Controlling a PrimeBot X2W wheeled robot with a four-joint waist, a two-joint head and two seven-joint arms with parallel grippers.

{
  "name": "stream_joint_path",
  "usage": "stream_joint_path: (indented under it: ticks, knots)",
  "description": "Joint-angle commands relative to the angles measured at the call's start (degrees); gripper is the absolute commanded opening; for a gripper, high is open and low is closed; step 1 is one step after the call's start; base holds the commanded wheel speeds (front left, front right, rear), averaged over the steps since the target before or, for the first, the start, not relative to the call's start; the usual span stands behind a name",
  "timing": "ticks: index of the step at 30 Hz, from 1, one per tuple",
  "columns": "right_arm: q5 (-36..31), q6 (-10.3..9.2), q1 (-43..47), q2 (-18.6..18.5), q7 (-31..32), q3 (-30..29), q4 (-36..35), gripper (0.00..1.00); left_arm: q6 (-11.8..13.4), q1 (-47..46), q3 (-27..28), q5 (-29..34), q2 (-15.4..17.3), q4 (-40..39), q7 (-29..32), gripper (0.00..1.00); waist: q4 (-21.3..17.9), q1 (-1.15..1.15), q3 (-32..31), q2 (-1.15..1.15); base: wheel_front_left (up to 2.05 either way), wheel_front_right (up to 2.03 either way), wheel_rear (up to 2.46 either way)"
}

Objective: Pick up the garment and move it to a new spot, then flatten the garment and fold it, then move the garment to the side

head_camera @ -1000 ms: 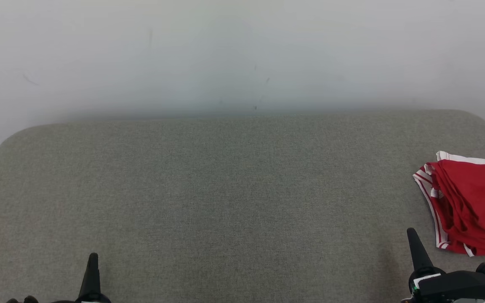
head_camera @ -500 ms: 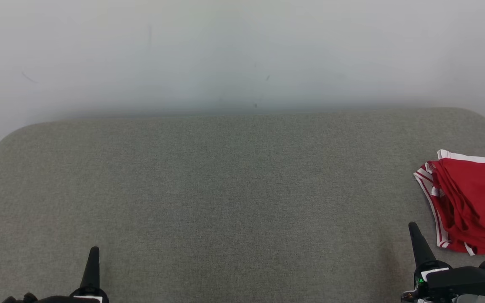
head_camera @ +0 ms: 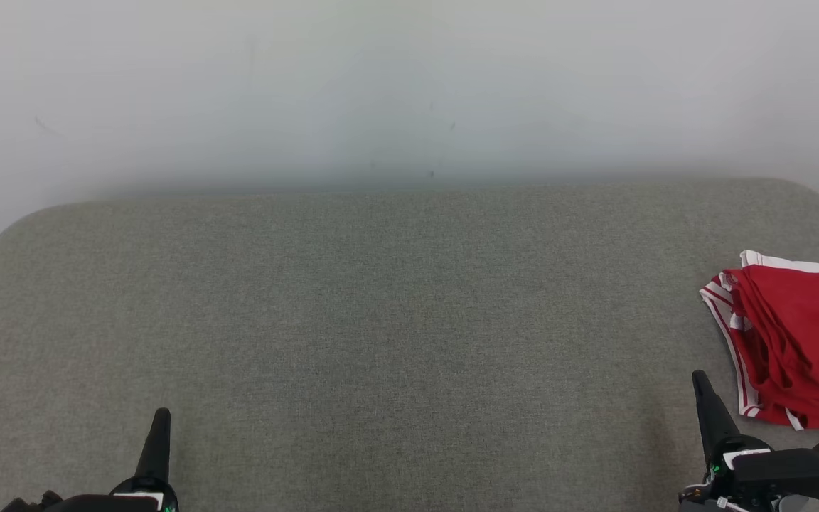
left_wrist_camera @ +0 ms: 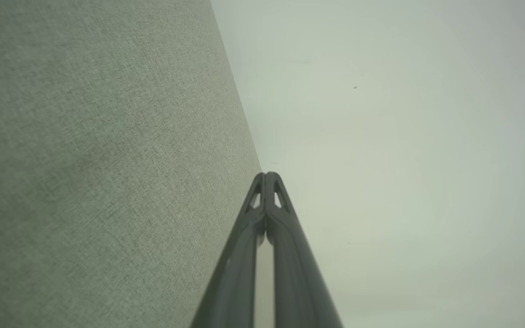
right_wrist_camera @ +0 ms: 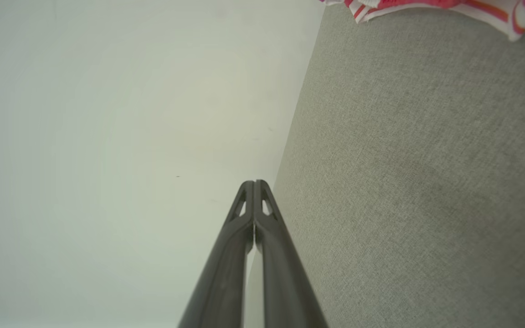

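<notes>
Garment [head_camera: 800,334] on grey fabric surface [head_camera: 381,320], right fingers [head_camera: 712,409] closed nearby

My head camera is looking forward and down from above the near edge of the grey padded surface [head_camera: 409,320]. It is taking in nearly its whole width and facing the white wall [head_camera: 409,85] behind. My left gripper [head_camera: 161,414] is poking in at its lower left and my right gripper [head_camera: 698,377] at its lower right. My left wrist camera is riding low and close over the padding, rolled sideways and sighting along that gripper toward the wall, with padding on its left. My right wrist camera is mirroring it, padding on its right, and sharing the red garment [head_camera: 800,334] with the head view.
</notes>
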Motion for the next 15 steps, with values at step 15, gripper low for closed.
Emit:
stream_joint_path:
  ticks: [15]
  knots:
    - [6.9,-0.11,-1.2,0.4,1.3,-0.9,-0.8,0.0,-0.5,-1.8,0.4,-7.3,0.3,-0.4,1.8,0.0,0.0,0.0,0.5,0.0,0.0,0.0,0.0]
